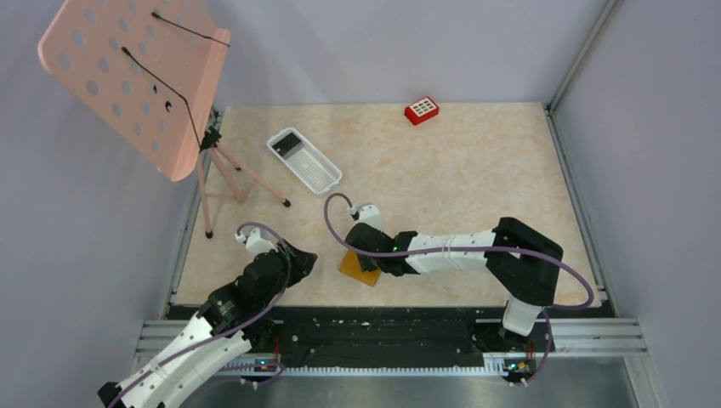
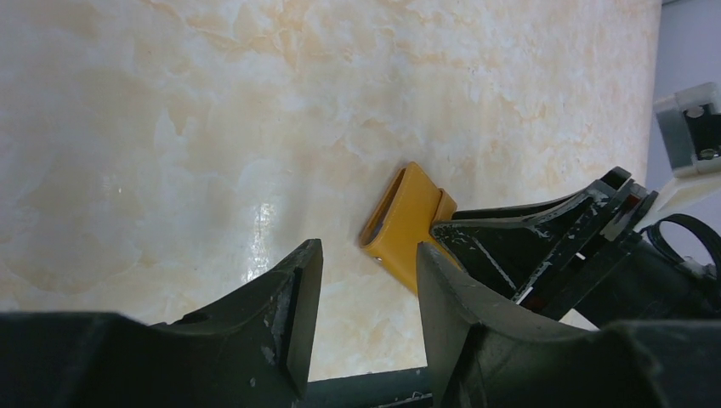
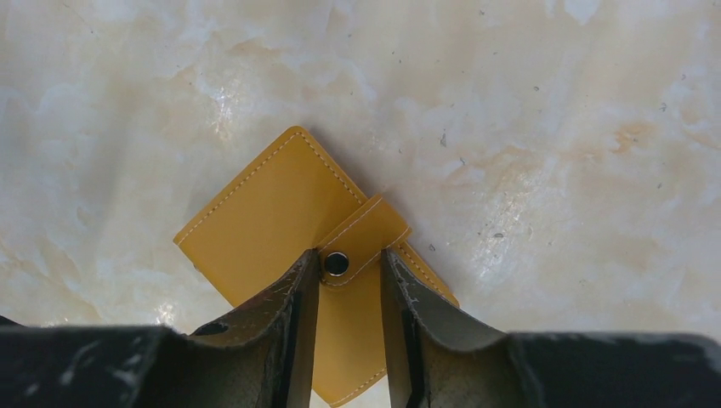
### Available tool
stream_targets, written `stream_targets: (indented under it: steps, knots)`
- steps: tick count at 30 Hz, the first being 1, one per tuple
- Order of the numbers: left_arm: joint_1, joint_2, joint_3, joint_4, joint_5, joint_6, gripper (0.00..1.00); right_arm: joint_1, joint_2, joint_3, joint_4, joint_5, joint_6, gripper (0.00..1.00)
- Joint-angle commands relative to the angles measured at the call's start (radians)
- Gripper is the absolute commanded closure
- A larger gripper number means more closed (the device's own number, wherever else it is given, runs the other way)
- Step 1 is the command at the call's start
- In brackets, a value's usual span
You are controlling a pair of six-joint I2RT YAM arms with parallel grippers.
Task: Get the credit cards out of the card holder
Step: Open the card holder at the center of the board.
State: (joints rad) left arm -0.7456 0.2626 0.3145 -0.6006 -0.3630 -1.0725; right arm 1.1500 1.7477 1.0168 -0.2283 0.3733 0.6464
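Right wrist view: the card holder lies closed at frame centre on the worktop, its snap tab fastened. The right claw straddles that tab; whether it pinches yet, I cannot tell. The left claw hangs apart, empty. This looks like the opening step, and the next move calls for pulling the snap free. No credit cards show.

card holder half hidden, tray contents unclear
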Motion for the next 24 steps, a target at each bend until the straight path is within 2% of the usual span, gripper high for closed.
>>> stream_targets:
  steps: [1, 5, 16, 17, 18, 20, 24]
  knots:
    - [0.003, 0.033, -0.045, 0.077, 0.048, -0.029, 0.5, 0.004, 0.0, -0.038, -0.09, 0.059, 0.018, 0.91]
    - [0.003, 0.096, -0.067, 0.159, 0.096, -0.029, 0.5, 0.004, -0.062, -0.085, -0.069, 0.055, 0.05, 1.0]
    - [0.002, 0.425, -0.094, 0.457, 0.312, -0.004, 0.49, -0.03, -0.28, -0.286, 0.079, -0.016, 0.201, 1.0]
    - [0.002, 0.459, -0.094, 0.477, 0.329, -0.002, 0.48, -0.04, -0.306, -0.313, 0.111, -0.034, 0.216, 1.0]
    - [0.001, 0.41, -0.095, 0.5, 0.349, 0.001, 0.46, -0.053, -0.337, -0.341, 0.145, -0.051, 0.228, 1.0]
    - [-0.001, 0.504, -0.096, 0.537, 0.393, 0.001, 0.42, -0.078, -0.396, -0.395, 0.214, -0.1, 0.257, 1.0]
    - [-0.005, 0.505, -0.107, 0.587, 0.417, -0.001, 0.33, -0.116, -0.487, -0.466, 0.297, -0.156, 0.296, 1.0]
